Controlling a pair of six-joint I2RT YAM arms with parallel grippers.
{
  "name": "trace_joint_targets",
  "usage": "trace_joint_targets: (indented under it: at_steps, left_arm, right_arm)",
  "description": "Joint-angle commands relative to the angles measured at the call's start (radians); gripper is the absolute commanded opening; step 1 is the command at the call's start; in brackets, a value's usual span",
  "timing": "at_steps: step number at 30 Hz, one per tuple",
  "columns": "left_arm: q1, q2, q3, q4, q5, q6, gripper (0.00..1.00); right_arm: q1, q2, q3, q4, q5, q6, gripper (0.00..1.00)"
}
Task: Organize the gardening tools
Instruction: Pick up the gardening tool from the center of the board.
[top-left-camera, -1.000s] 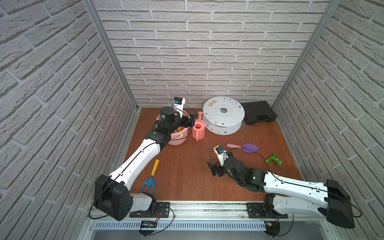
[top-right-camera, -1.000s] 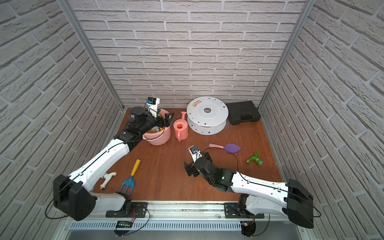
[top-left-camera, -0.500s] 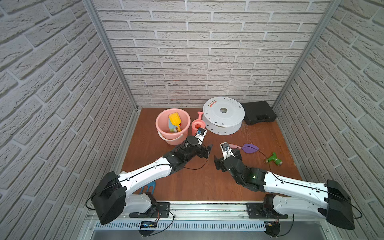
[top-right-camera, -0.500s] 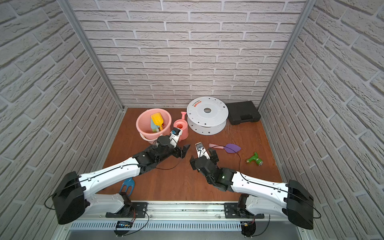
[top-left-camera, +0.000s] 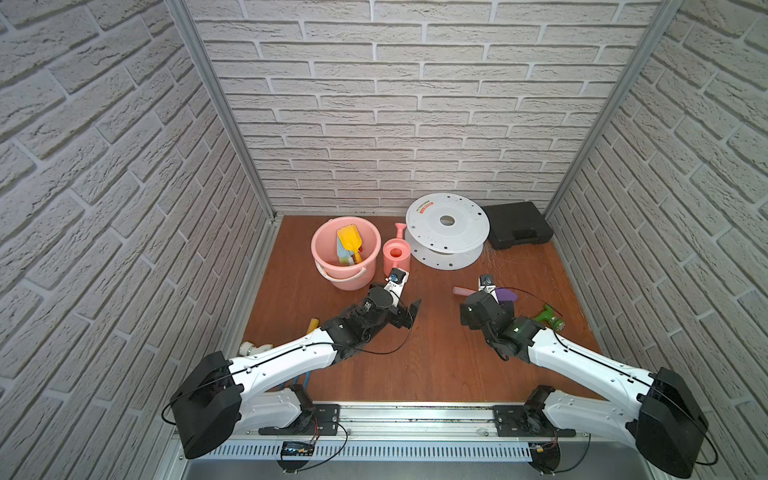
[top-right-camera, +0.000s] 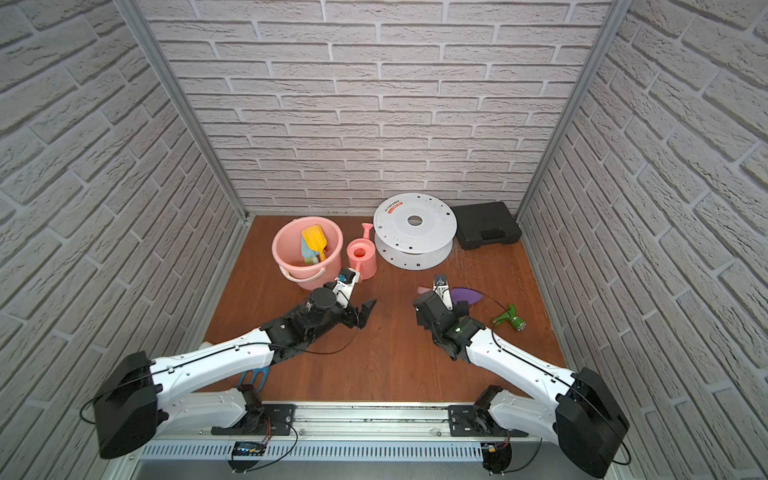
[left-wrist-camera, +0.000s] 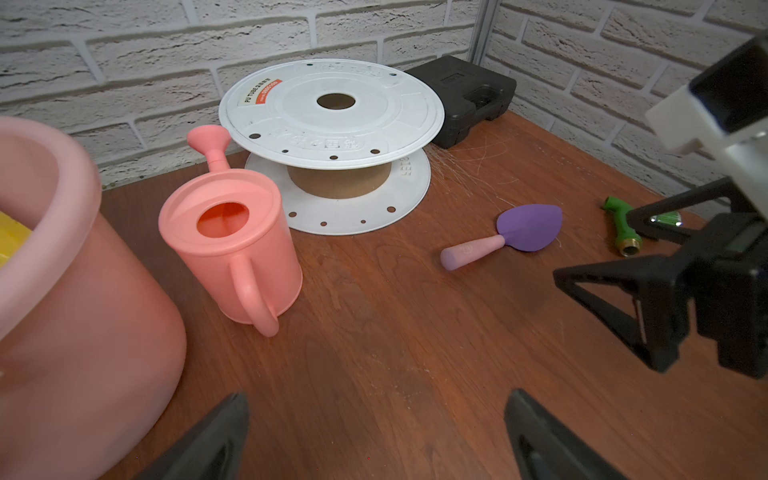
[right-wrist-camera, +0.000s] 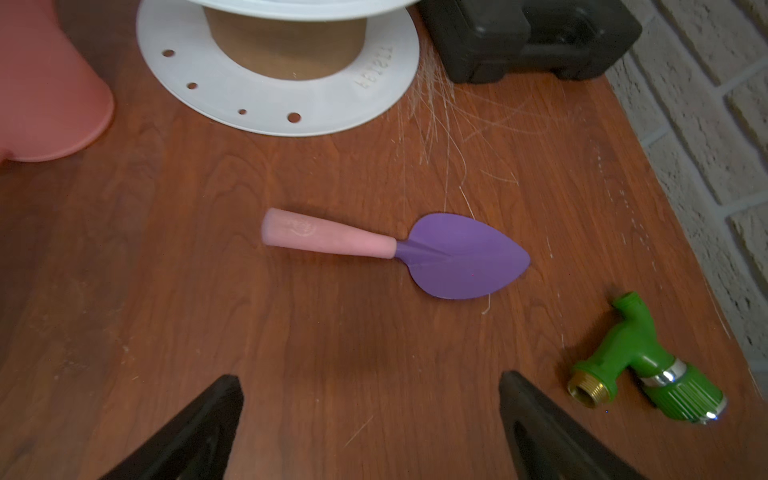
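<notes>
In a top view the left gripper (top-left-camera: 409, 312) hovers over the table (top-left-camera: 415, 365), jaws spread wide, nothing in them. The pink bucket (top-left-camera: 349, 283) stands near its left side with a yellow spade (top-left-camera: 348, 237) inside, and a blue fork (top-right-camera: 254, 376) lies back beneath that arm.

From the left wrist, the purple trowel (left-wrist-camera: 528, 228) lies flat, well ahead of the gripper and apart from it.

From the right wrist, the right gripper (right-wrist-camera: 370, 380) gapes fully too, empty. The trowel lies just ahead of its fingertips, and a green nozzle (right-wrist-camera: 640, 365) sits near one finger.
</notes>
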Motion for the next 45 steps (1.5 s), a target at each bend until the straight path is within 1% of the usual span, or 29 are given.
trace_joint_targets:
  at_steps: [1, 3, 5, 8, 12, 16, 18, 20, 23, 26, 32, 36, 40, 42, 43, 45]
  left_arm:
    - [-0.004, -0.031, -0.015, 0.072, -0.02, -0.024, 0.98]
    - [-0.007, -0.038, -0.015, 0.071, -0.018, -0.028, 0.98]
    - [-0.007, -0.038, -0.017, 0.07, -0.019, -0.029, 0.98]
    - [-0.007, -0.034, -0.016, 0.072, -0.014, -0.033, 0.98]
    - [-0.007, -0.031, -0.014, 0.069, -0.013, -0.031, 0.98]
    - [-0.006, -0.035, -0.016, 0.067, -0.02, -0.026, 0.98]
    - [-0.006, -0.036, -0.016, 0.065, -0.023, -0.024, 0.98]
    - [-0.007, -0.037, -0.016, 0.066, -0.025, -0.022, 0.98]
    - [-0.006, -0.034, -0.016, 0.066, -0.019, -0.021, 0.98]
    - [-0.007, -0.033, -0.014, 0.066, -0.017, -0.02, 0.98]
    - [-0.007, -0.036, -0.014, 0.066, -0.008, -0.026, 0.98]
    - [-0.007, -0.033, -0.014, 0.069, -0.003, -0.029, 0.98]
    - [-0.007, -0.03, -0.012, 0.067, 0.003, -0.029, 0.98]
    - [-0.006, -0.034, -0.014, 0.066, 0.003, -0.029, 0.98]
    - [-0.007, -0.035, -0.014, 0.065, 0.002, -0.029, 0.98]
    - [-0.007, -0.039, -0.014, 0.063, 0.001, -0.029, 0.98]
  right_arm:
    - [-0.097, 0.073, 0.046, -0.027, -0.125, 0.041, 0.99]
    - [-0.163, 0.131, 0.063, -0.002, -0.198, 0.053, 0.99]
    - [-0.206, 0.194, 0.086, 0.032, -0.266, 0.087, 1.0]
    - [-0.228, 0.286, 0.138, 0.069, -0.308, 0.162, 1.0]
    - [-0.232, 0.423, 0.274, 0.037, -0.281, 0.226, 0.99]
    - [-0.232, 0.551, 0.44, -0.087, -0.22, 0.266, 0.99]
    - [-0.235, 0.594, 0.479, -0.104, -0.213, 0.282, 0.99]
    - [-0.24, 0.621, 0.483, -0.077, -0.225, 0.292, 0.99]
    - [-0.244, 0.669, 0.502, -0.091, -0.251, 0.294, 0.99]
    - [-0.242, 0.665, 0.484, -0.095, -0.269, 0.281, 0.99]
    - [-0.233, 0.531, 0.361, -0.088, -0.272, 0.244, 0.99]
    - [-0.234, 0.452, 0.278, -0.081, -0.279, 0.215, 0.95]
    - [-0.241, 0.426, 0.209, -0.043, -0.309, 0.197, 0.87]
    - [-0.251, 0.443, 0.191, -0.02, -0.336, 0.192, 0.82]
    - [-0.255, 0.459, 0.189, -0.015, -0.353, 0.19, 0.78]
    - [-0.257, 0.485, 0.189, -0.009, -0.377, 0.191, 0.76]
